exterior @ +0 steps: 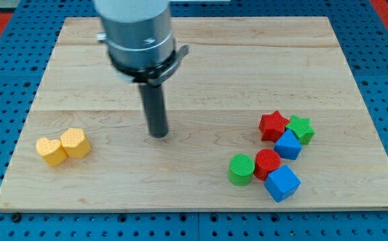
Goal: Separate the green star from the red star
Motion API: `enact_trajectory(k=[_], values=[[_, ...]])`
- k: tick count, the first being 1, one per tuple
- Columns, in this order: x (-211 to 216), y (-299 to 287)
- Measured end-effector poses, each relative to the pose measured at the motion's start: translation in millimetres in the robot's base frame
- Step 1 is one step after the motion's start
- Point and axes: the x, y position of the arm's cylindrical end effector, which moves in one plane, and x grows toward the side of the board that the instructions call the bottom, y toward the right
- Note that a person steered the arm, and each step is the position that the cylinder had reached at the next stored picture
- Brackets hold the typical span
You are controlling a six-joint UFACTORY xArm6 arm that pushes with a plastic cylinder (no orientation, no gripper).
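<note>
The green star (302,128) lies at the view's right, touching the red star (273,125) on its left side. A blue block (288,144) sits just below and between the two stars, touching both. My tip (158,134) rests on the board near the middle, well to the left of both stars and apart from every block.
Below the stars lie a red cylinder (268,163), a green cylinder (241,169) and a blue cube (282,183), packed together. A yellow heart block and a yellow hexagon block sit side by side at the view's left. The wooden board (201,60) ends on blue pegboard.
</note>
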Motion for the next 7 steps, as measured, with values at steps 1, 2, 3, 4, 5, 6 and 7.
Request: enact_trajectory(k=[1, 2, 3, 4, 5, 6, 7], values=[[-23.3, 20.3], [-55.2, 42.5], [-71.4, 60.9], [-79.1, 114.8], [-92.0, 187.6], [-82.1, 289.3], [-41.0, 321.6]])
